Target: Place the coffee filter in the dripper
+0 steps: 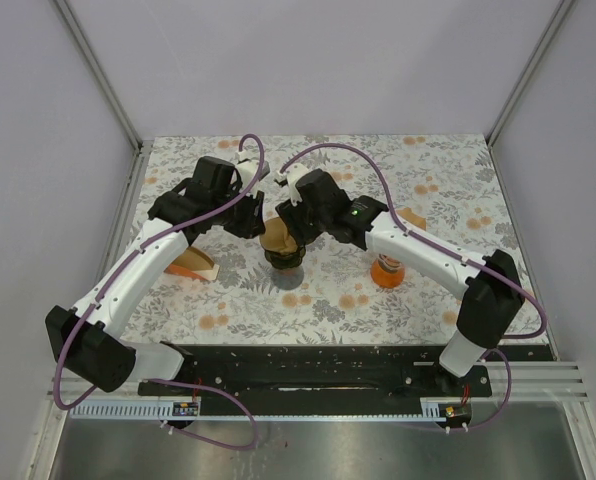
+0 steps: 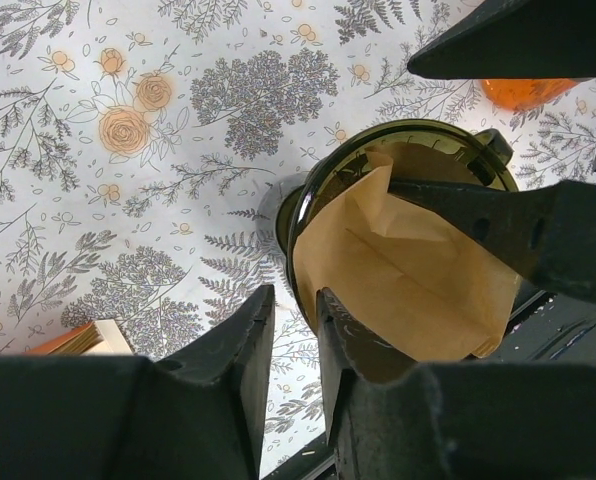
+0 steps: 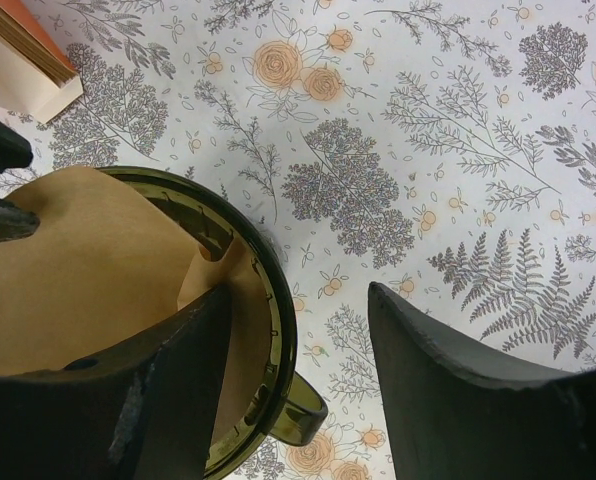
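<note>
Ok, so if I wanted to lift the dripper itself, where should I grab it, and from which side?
Probably by its small handle, which juts from the dripper rim on the side toward the right arm. Come in from that side, fingers pinching the handle. The rim is a poorer choice: the paper filter lines it and stands above the edge.

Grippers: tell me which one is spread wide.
The right gripper: its fingers straddle the dripper rim; the left gripper has them nearly touching.
</note>
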Controlling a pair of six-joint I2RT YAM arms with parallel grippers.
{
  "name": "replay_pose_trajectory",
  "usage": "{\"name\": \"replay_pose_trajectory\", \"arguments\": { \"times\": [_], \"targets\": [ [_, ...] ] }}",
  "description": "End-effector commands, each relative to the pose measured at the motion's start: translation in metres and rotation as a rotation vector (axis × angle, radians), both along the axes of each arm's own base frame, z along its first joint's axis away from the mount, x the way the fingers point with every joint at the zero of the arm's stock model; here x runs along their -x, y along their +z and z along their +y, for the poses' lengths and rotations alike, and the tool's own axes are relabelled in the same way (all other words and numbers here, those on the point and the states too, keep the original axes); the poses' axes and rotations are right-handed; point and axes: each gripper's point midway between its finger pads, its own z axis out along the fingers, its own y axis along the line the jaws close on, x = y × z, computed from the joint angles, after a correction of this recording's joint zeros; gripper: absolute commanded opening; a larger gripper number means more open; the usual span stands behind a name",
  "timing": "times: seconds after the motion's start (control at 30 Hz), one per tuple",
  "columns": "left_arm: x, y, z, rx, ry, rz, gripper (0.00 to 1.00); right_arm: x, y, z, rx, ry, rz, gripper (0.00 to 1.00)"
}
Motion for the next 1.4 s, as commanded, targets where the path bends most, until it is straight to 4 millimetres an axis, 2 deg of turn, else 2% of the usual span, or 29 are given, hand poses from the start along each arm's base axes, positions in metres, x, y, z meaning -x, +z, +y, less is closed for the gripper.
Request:
{"name": "replay_pose_trajectory", "arguments": {
  "times": [0.0, 0.13, 0.3, 0.47, 0.73, 0.9, 1.07, 1.17, 1.37],
  "targets": [
    [-0.007, 0.013, 0.004, -0.012, 0.007, -0.068, 0.31, -0.007, 0.005, -0.002, -0.031, -0.022, -0.006, 0.65],
    [-0.007, 0.024, 0.004, 0.000, 0.007, -0.099, 0.39, -0.003, 0.020, 0.001, -0.058, 0.012, -0.018, 0.67],
    [-0.005, 0.030, 0.001, 0.021, -0.008, -0.104, 0.43, 0.006, 0.046, 0.013, -0.111, 0.113, -0.034, 0.73],
    [-0.004, 0.033, 0.000, 0.028, -0.011, -0.109, 0.46, 0.008, 0.072, 0.008, -0.143, 0.117, -0.088, 0.75],
    [-0.003, 0.036, -0.002, 0.037, -0.019, -0.114, 0.48, 0.011, 0.081, 0.004, -0.143, 0.128, -0.113, 0.77],
    [-0.003, 0.044, -0.002, 0.047, -0.024, -0.134, 0.56, 0.011, 0.090, 0.002, -0.149, 0.131, -0.138, 0.77],
    [-0.004, 0.060, -0.003, 0.066, -0.029, -0.172, 0.66, 0.013, 0.111, -0.001, -0.176, 0.139, -0.177, 0.79],
    [-0.005, 0.065, -0.004, 0.073, -0.031, -0.182, 0.68, 0.014, 0.121, -0.003, -0.186, 0.141, -0.201, 0.81],
    [-0.008, 0.061, -0.003, 0.060, -0.017, -0.179, 0.68, 0.014, 0.117, -0.005, -0.170, 0.131, -0.181, 0.79]
  ]
}}
